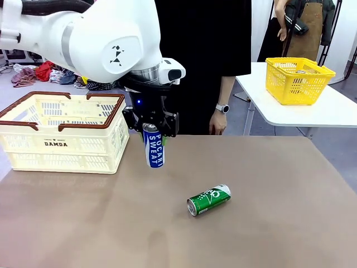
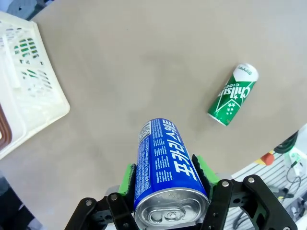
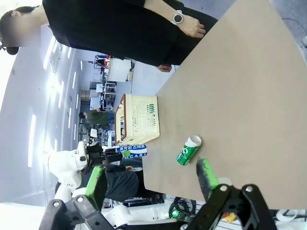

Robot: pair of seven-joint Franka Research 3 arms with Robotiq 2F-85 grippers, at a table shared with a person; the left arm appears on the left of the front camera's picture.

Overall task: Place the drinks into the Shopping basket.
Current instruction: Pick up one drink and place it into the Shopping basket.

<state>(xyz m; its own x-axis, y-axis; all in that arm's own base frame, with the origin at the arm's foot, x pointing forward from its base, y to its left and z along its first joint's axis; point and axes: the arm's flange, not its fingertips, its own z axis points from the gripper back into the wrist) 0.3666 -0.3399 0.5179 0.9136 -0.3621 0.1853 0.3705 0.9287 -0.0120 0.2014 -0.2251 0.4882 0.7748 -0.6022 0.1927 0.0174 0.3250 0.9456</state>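
Pocari Sweat can (image 1: 154, 151) is hanging clenched in the left gripper (image 1: 152, 131), DAMDA basket (image 1: 56, 144) at its nine o'clock. Held still, it's too low to clear the rim (image 1: 106, 95).

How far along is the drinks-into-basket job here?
Done: nothing so far; both cans are outside the Shopping basket. In hand: the left hand is shut on the blue can, holding it upright just right of the basket. Left: put that can in, then fetch the green can, which lies on its side on the table. The right hand is open.
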